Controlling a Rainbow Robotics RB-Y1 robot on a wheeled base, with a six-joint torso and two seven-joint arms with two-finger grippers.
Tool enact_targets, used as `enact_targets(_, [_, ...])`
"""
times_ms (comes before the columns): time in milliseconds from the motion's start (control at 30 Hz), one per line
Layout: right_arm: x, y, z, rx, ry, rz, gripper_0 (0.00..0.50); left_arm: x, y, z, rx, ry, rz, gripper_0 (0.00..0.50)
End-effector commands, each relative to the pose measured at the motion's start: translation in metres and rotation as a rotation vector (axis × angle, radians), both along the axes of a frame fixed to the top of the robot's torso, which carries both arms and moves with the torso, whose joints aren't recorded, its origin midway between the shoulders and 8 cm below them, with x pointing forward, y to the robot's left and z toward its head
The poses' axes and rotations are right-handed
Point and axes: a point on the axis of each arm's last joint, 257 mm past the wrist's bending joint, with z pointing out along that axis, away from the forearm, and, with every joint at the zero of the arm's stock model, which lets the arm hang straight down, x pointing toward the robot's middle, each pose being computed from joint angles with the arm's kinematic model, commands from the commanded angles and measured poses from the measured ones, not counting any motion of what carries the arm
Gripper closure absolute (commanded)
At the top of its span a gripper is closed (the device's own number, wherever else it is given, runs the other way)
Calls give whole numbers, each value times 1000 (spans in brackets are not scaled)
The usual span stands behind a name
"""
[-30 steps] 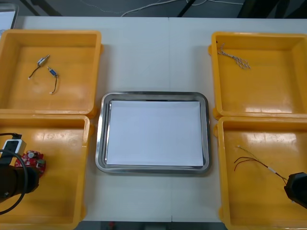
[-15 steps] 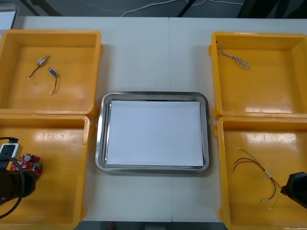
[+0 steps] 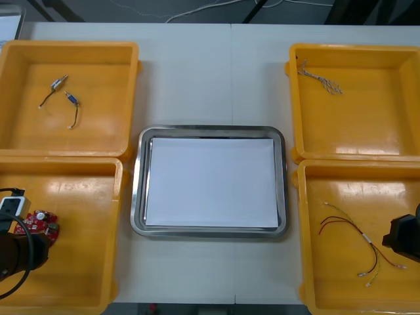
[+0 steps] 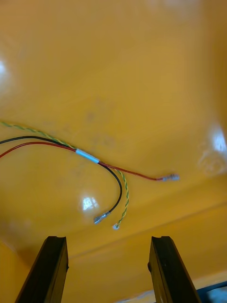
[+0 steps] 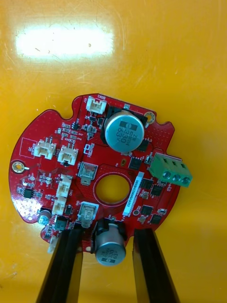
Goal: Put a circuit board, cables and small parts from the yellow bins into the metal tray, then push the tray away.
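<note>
Left gripper: low in the near left yellow bin, its black fingers parted and straddling the edge of the circuit board, with a small silver cylinder on that edge between them. The board is a round red disc with a notched rim and a central hole. It carries a larger silver cylinder, a green block with three screw heads, white plastic sockets and black chips. White lettering and a narrow printed sticker run across the board, but neither can be read with confidence.

Right gripper: above the glossy floor of the near right yellow bin, fingers spread wide with nothing between them. The cable bundle lies just beyond the fingertips: a red lead, a black lead and a twisted yellow strand, joined by a short white sleeve and ending in small metal tips.

Metal tray: a rectangle with rounded corners and a shiny rim, white inside, lying between the bins on the light table.

Far left yellow bin: holds small metal parts. Far right yellow bin: holds a thin twisted cable near its corner.
</note>
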Motion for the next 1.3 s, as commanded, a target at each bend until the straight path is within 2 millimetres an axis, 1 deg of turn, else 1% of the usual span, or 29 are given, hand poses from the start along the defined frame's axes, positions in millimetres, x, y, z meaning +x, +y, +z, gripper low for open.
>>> enact_targets(33, [17, 8, 23, -56, -50, 186, 0, -3, 21, 13, 102, 12, -83, 151])
enact_targets(233, [20, 7, 20, -122, -32, 417, 0, -11, 16, 27, 93, 39, -86, 153])
enact_targets(367, [23, 5, 18, -156, -25, 536, 0, -15, 11, 34, 77, 55, -88, 153])
enact_targets(567, [31, 4, 9, -202, -39, 738, 0, -13, 7, 52, 66, 47, -82, 153])
enact_targets(667, [37, 5, 3, -215, -53, 803, 0, -10, 3, 58, 36, 42, -71, 155])
enact_targets(767, [42, 6, -5, -226, -66, 843, 0, -5, -1, 63, -8, 35, -16, 153])
enact_targets(867, [46, 7, -14, -237, -71, 845, 0, -4, -5, 65, -56, 38, 55, 160])
enact_targets(1067, [49, 14, -24, -255, -85, 850, 0, 7, -10, 75, -136, 11, 188, 157])
enact_targets(1100, [49, 14, -25, -253, -85, 850, 0, 8, -10, 76, -144, 9, 199, 152])
enact_targets(1167, [45, 18, -30, -240, -82, 849, 0, 13, -12, 81, -180, -6, 258, 116])
enact_targets(1300, [41, 19, -36, -235, -77, 848, 0, 18, -11, 87, -212, -22, 336, 90])
